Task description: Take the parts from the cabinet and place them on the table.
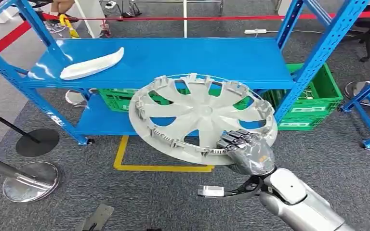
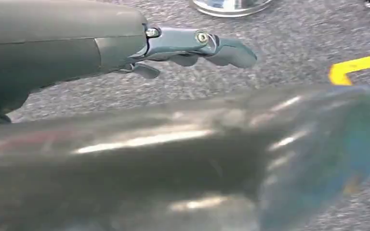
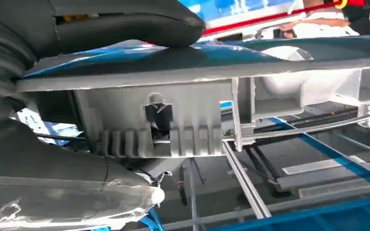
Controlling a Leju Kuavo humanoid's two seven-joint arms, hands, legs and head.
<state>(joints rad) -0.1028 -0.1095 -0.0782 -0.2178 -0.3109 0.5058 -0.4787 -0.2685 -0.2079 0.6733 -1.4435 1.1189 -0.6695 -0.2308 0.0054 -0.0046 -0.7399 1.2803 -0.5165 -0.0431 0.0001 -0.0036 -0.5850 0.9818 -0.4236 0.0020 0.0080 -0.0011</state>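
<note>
A grey carpeted floor (image 1: 347,163) is seen below a blue shelf rack (image 1: 173,60), with green crates (image 1: 313,103) on the floor behind it. A white curved part (image 1: 91,65) lies on the rack's upper shelf, toward its left end. A grey hubcap (image 1: 200,115) is held tilted in the air in front of the rack, its near rim gripped by the right hand (image 1: 245,149); the fingers (image 1: 236,139) are curled over the rim's edge, and in the right wrist view the thumb (image 3: 125,21) is pressed on one face while the rest of the hand lies under the other. The left hand (image 2: 192,45) hangs over the carpet, its fingers stretched out and nothing held.
</note>
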